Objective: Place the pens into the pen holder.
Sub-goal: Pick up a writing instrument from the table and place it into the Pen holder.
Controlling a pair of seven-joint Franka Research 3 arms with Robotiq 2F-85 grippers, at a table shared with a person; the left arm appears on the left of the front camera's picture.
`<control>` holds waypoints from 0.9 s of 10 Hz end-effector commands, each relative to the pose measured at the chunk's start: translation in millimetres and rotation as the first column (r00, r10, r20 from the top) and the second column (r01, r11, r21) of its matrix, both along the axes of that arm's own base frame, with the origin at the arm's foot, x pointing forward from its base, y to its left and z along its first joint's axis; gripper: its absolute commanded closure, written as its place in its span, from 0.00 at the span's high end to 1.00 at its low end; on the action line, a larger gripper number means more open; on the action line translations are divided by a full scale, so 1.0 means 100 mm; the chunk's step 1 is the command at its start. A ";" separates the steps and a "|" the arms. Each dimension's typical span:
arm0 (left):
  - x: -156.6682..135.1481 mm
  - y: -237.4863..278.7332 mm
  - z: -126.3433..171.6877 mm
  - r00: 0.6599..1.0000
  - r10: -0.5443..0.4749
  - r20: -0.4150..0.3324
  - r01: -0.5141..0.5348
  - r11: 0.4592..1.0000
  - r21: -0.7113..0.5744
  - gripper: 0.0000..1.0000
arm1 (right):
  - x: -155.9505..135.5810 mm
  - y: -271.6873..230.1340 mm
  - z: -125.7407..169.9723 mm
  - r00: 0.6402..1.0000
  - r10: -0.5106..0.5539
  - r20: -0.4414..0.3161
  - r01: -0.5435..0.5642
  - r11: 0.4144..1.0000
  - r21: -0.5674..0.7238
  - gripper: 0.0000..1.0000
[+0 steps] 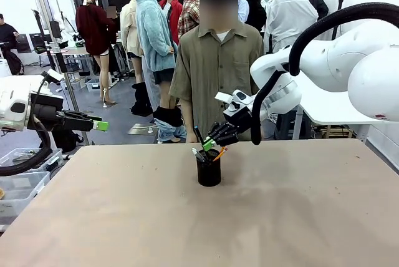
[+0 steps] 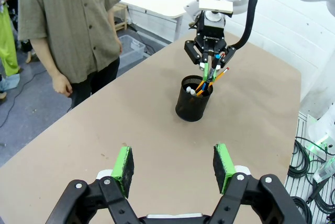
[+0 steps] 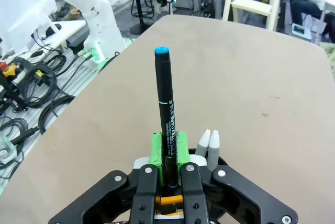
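Note:
The black mesh pen holder (image 1: 209, 171) (image 2: 192, 101) stands at the table's middle, near the far edge. My right gripper (image 1: 216, 140) (image 2: 210, 62) (image 3: 167, 148) hangs just over its rim, shut on the dark pen with a blue tip (image 3: 166, 110), which sticks out past the green pads. A yellow-orange pencil (image 2: 221, 74) and a silver-grey pen (image 3: 210, 144) lean inside the holder. My left gripper (image 1: 95, 123) (image 2: 172, 164) is open and holds nothing. It hovers off the table's left side, well away from the holder.
A person in an olive shirt (image 1: 215, 61) stands at the far edge, one hand (image 2: 63, 85) hanging at their side. Plastic bins (image 1: 25, 173) sit off the table's left. Bare tabletop (image 1: 206, 229) spreads in front of the holder.

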State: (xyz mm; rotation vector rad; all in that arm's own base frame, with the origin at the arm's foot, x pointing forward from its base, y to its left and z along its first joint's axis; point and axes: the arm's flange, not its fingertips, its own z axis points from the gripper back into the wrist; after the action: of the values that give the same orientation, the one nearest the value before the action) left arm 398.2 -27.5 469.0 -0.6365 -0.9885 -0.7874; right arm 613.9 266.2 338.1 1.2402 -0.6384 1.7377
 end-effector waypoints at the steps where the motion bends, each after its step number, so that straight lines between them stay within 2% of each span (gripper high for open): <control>1: 0.02 0.00 -0.04 1.000 -0.014 0.026 0.015 1.000 -0.014 0.80 | 0.09 0.02 0.03 1.000 0.016 -0.017 -0.016 1.000 -0.016 0.45; 3: 0.02 0.00 -0.04 1.000 -0.014 0.026 0.015 1.000 -0.014 0.80 | 0.08 0.01 0.04 1.000 0.020 -0.008 -0.020 1.000 -0.014 0.81; 5: 0.02 0.00 -0.04 1.000 -0.014 0.026 0.015 1.000 -0.014 0.80 | 0.00 -0.08 0.11 1.000 0.014 0.017 -0.013 1.000 -0.018 0.83; 9: 0.02 0.00 -0.04 1.000 -0.014 0.026 0.015 1.000 -0.014 0.80 | -0.35 -0.51 0.59 0.985 -0.123 0.123 0.133 0.988 -0.081 0.83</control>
State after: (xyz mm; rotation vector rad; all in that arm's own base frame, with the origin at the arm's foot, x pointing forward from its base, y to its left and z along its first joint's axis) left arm 398.4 -27.3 469.1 -0.6366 -0.9889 -0.7869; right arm 606.7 228.1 392.5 1.1011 -0.6845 1.7355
